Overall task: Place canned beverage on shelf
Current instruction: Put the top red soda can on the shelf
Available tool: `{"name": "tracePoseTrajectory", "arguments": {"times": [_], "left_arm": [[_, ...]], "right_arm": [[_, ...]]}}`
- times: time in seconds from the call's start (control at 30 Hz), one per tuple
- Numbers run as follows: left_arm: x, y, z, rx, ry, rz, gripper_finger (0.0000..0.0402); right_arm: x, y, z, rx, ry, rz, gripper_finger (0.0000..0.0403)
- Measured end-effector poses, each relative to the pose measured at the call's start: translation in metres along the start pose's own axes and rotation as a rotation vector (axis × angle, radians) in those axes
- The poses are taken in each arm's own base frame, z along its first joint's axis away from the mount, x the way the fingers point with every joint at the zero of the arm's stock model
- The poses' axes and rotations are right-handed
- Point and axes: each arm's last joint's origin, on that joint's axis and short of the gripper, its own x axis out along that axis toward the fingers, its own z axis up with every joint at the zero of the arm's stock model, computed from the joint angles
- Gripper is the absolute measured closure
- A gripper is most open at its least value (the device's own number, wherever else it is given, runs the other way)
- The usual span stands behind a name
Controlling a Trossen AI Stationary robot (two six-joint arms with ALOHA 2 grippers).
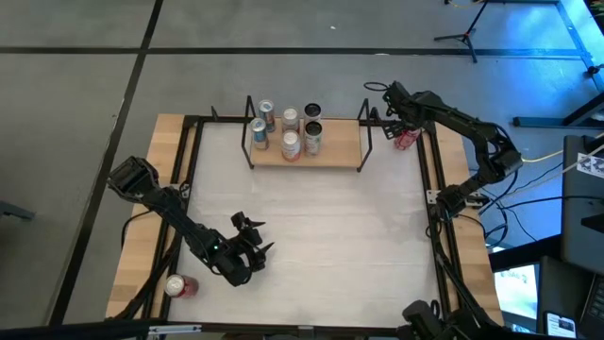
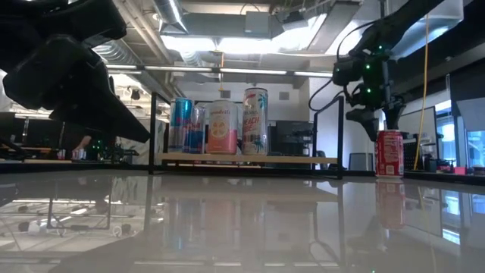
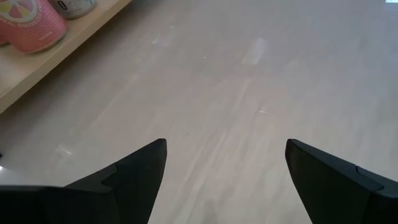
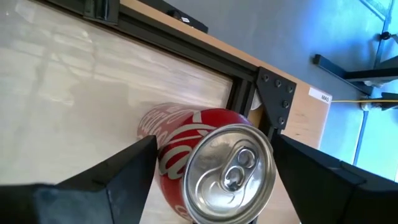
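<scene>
Open tabletop in the middle, clutter at the back and corners

The wide pale table (image 1: 321, 227) lies bare between the arms, free for passage. The shelf (image 1: 335, 154) carries upright cans (image 1: 288, 130) on its left and middle, with bare board at its right end beside the black end loop (image 1: 365, 132). A red can (image 2: 389, 153) stands just right of the shelf near the table's black frame (image 1: 436, 203); another can (image 1: 179, 285) lies near the front-left edge.
</scene>
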Motion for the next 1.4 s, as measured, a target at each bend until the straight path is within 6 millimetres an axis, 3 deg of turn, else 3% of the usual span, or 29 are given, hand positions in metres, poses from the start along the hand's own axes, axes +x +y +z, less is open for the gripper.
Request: {"name": "tracePoseTrajectory", "arguments": {"times": [0.63,0.97,1.4], "left_arm": [[0.0,0.0,0.0,0.0,0.005,-0.004,0.0083],[0.0,0.0,0.0,0.0,0.005,-0.004,0.0083],[0.0,0.0,0.0,0.001,0.005,-0.004,0.0083]], "right_arm": [[-0.003,0.0,-0.007,-0.085,0.06,0.048,0.0088],[-0.027,0.018,-0.02,-0.169,0.014,0.108,0.0088],[-0.042,0.012,-0.026,-0.136,-0.038,0.079,0.0088]]}}
